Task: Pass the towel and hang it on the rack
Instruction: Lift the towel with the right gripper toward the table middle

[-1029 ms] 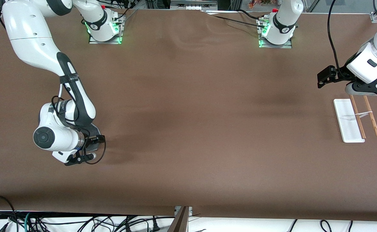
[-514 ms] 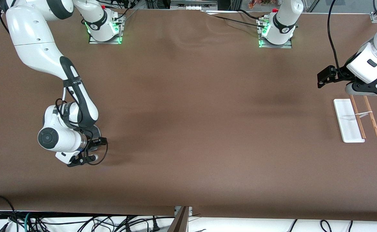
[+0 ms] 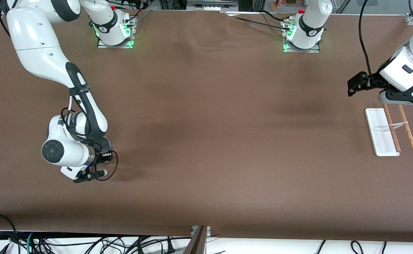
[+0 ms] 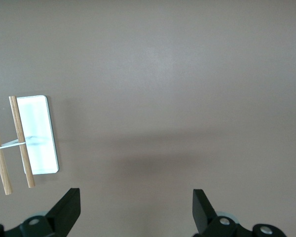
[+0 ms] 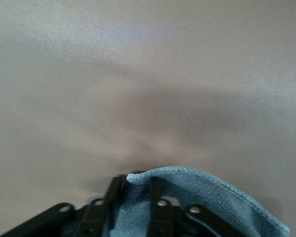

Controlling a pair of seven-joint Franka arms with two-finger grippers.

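Note:
The towel, a blue-grey cloth with a stitched pale edge, lies on the table at the right arm's end. One fold of it rises between the fingers of my right gripper, which is closing on it. In the front view the right hand is low on the table and covers the towel. The rack has a white base and two wooden rods and stands at the left arm's end. My left gripper hangs open and empty over the table beside the rack.
Brown tabletop stretches between the two arms. Both arm bases stand along the table's farther edge. Cables hang below the edge nearest the front camera.
The right gripper has come down a little and is closing on a fold of the towel. The left arm has not moved.

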